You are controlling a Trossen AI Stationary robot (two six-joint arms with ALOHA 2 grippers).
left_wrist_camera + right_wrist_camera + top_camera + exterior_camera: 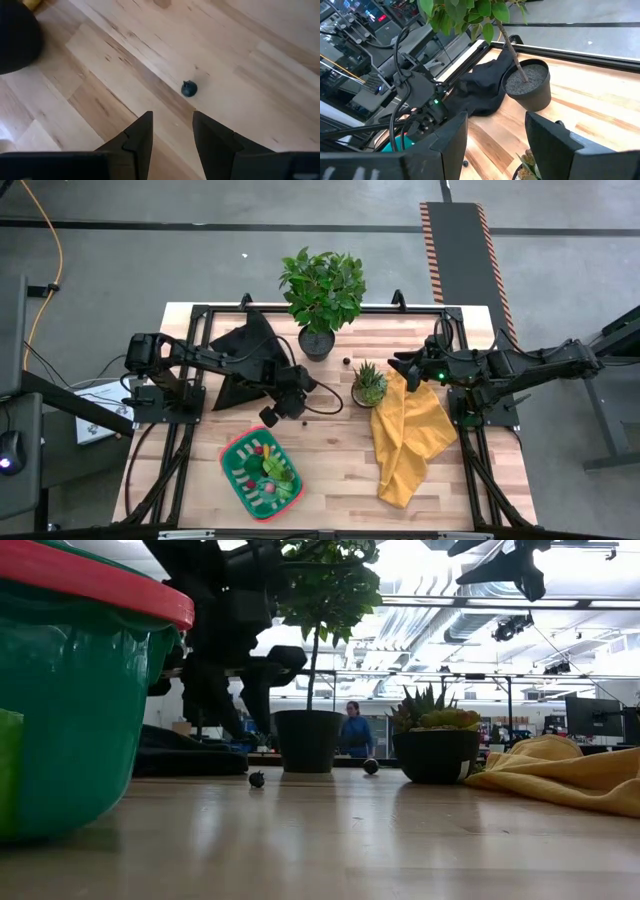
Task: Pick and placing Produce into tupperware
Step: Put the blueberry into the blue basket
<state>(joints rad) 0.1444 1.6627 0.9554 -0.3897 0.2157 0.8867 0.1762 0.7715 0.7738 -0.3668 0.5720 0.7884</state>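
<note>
left gripper, jaws parted and empty, hovers above the small dark berry at frame centre; closing off-centre could roll it away.

Green tupperware, red rim, at table's front left, holding green, red, pink produce.

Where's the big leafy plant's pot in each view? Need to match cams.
High view: leafy plant's pot, top centre, near the table's far edge.
Low view: centre.
Left wrist view: not in it.
Right wrist view: right of centre.
Shared landmark: black cloth beside the pot, also in the low and right wrist views.
</note>
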